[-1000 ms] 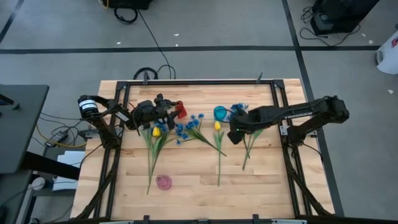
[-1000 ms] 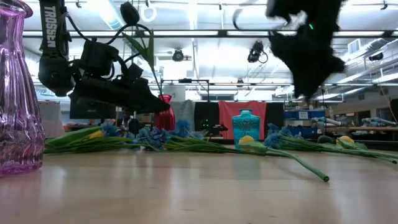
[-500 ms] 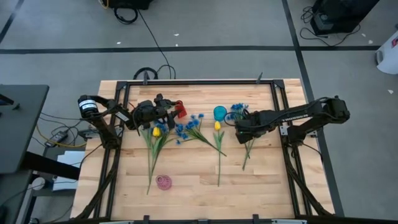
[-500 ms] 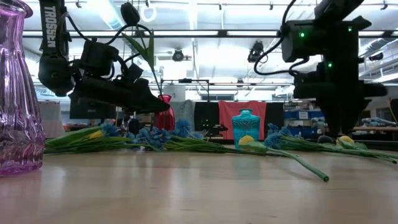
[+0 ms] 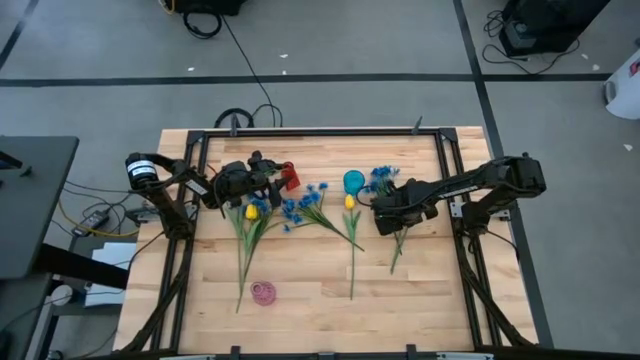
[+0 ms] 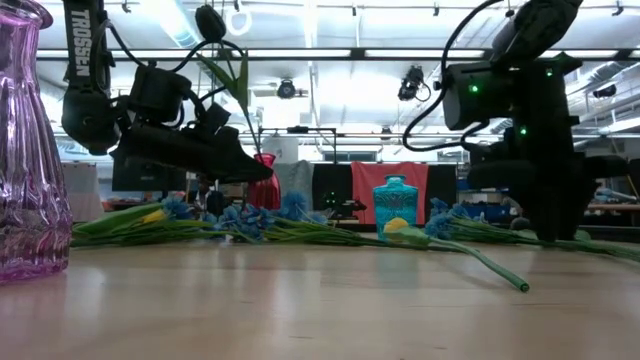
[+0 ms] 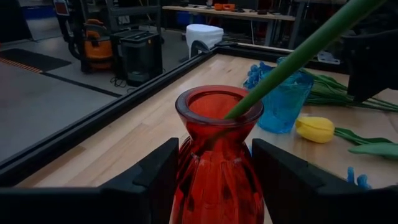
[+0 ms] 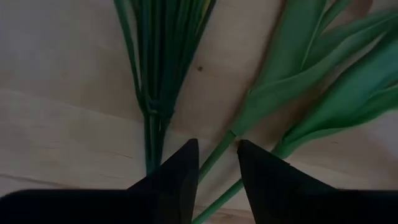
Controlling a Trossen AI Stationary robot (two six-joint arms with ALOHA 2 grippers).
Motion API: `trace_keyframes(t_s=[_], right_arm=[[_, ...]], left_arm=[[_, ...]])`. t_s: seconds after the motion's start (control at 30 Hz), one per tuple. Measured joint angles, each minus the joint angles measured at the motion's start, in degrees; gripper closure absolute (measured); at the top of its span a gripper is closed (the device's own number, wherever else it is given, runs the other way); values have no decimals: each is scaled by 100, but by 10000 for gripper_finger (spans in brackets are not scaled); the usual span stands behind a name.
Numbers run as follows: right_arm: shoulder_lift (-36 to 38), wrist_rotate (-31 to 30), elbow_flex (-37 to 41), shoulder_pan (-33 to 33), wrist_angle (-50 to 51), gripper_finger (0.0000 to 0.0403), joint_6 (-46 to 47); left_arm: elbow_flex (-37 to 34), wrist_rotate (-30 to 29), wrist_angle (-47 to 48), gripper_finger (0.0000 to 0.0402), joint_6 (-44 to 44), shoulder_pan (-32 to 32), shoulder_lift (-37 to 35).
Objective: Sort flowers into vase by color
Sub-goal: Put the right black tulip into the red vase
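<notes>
The flowers (image 5: 300, 212) are artificial, on long thin green stems, and most are laid flat on the pale wooden slatted table (image 5: 320, 300). Bunches of small blue blossoms (image 6: 255, 218) are seen near the table's middle, with a smooth yellow tulip (image 5: 250, 212) among them towards the left and a second yellow tulip (image 5: 350, 202) beside the translucent blue glass vase (image 5: 354, 181). A further bunch of green stems and broad flat leaves (image 8: 298, 68) is spread at the right.

A dark near-black tulip (image 6: 210, 22) on a green stem (image 7: 298, 56) is lodged in the mouth of the ribbed red glass vase (image 7: 217, 162). The left gripper (image 7: 214, 171) is placed around this vase's narrow neck, one dark finger on each side; whether the glass is touched cannot be told.

The right gripper (image 8: 217, 165) is lowered to the table over the right-hand stems, its tapered dark fingers (image 8: 180, 171) set close together astride a single thin green stem (image 8: 214, 158), with a narrow gap left between; contact with the stem cannot be confirmed.

A fluted purple glass vase (image 6: 25, 150) is stood at the table's near edge.
</notes>
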State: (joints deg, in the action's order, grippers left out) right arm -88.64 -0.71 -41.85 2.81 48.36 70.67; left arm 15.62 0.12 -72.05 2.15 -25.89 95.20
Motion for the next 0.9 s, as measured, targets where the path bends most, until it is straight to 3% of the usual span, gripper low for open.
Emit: trace_keyframes(t_s=[0.17,0.4,0.67,0.8,0.9], right_arm=[[14,18,7,0,-27,308,-18],[15,10,17,0,-37,392,-207],[326,-440,-155,13,499,397,-274],[689,-920,-483,-19,1191,396,-76],[1001,-1521,-772,-114,1181,396,-41]], left_arm=[[0,0,-3,199,2,0,0],[0,346,44,200,42,0,0],[-2,479,135,200,-7,2,0],[-2,470,133,200,4,2,0],[-2,470,133,200,108,7,0]])
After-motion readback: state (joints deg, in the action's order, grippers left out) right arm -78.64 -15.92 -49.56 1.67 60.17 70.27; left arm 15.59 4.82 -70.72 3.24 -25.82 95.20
